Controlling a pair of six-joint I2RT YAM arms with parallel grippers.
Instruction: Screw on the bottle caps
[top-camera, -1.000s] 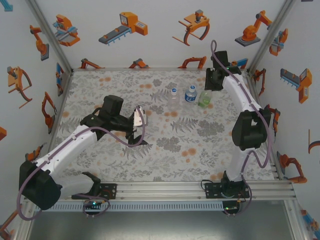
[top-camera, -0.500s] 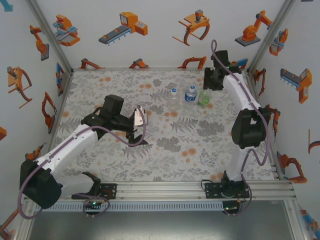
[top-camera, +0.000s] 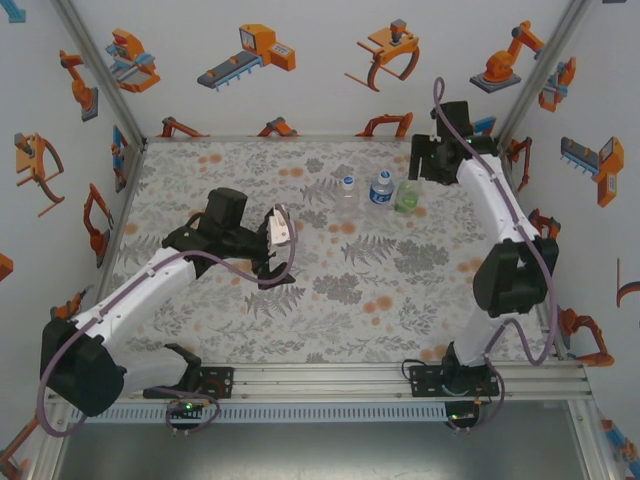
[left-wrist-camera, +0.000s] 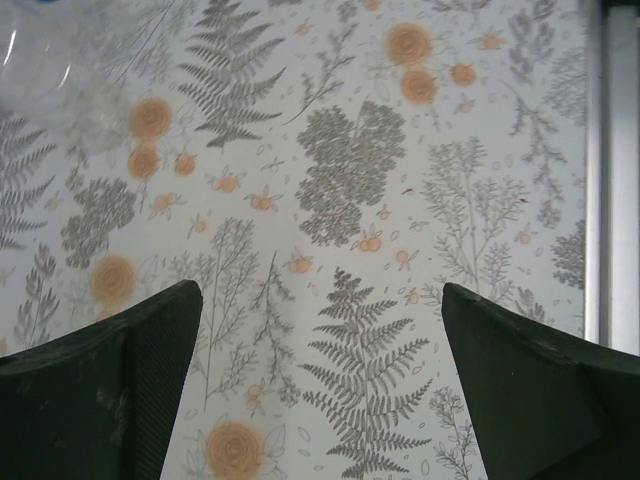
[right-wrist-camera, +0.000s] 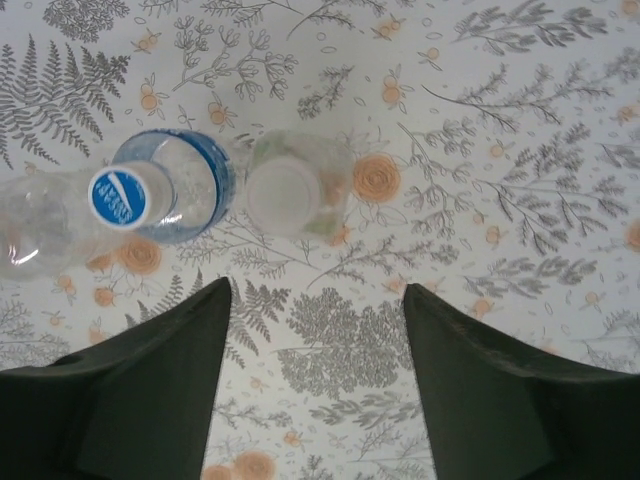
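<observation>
Top external check: bottles lined up, both grippers empty

I've got three small bottles in a row toward 1 o'clock on the floral-print table (top-camera: 400, 320): plain clear plastic bottle (top-camera: 347, 192), blue-labelled clear bottle (top-camera: 381, 190), green-tinted bottle (top-camera: 407, 197). My right gripper (top-camera: 425, 172) hangs at 1 o'clock off the green one, jaws partly apart, nothing between them. On its wrist cam the round white plastic cap (right-wrist-camera: 283, 195) and round blue cap (right-wrist-camera: 118, 195) sit on their bottles. Left gripper (top-camera: 280, 248) is spread wide, empty, around 9 o'clock.
</observation>
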